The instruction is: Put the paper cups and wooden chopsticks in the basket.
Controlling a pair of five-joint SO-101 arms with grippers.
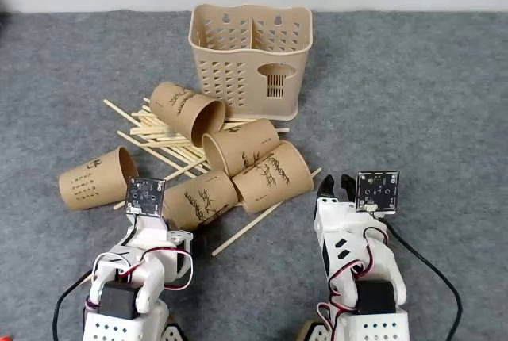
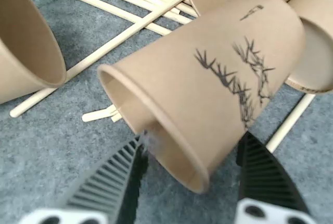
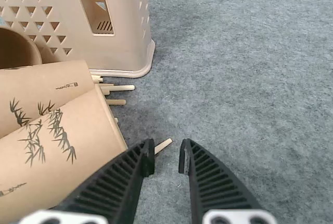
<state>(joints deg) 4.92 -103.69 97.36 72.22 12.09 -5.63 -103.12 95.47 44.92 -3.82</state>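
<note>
- Left gripper [image 2: 193, 140] released, jaws wide, one on each side of the rim of a cup [image 2: 208, 83]; not clamped on it.
- That cup lies on its side at the front of the pile, mouth toward the left arm.
- Right gripper [image 3: 166, 153] low over the mat [image 3: 250, 78], jaws a narrow gap apart, nothing between them.
- One chopstick [image 3: 165, 143] ends just beyond the right jaws; another cup lies just beside them.
- Five cups [image 1: 240, 147] in all, every one on its side on the mat in front of the basket [image 1: 248, 55].
- Four are bunched together and touching; the fifth lies apart, on the left arm's side.
- Chopsticks [image 1: 159, 139] loose in a scattered heap under and between the cups, some poking out toward the arms.
- Basket upright at the back, two compartments, perforated walls; chopstick ends reach its base.
</note>
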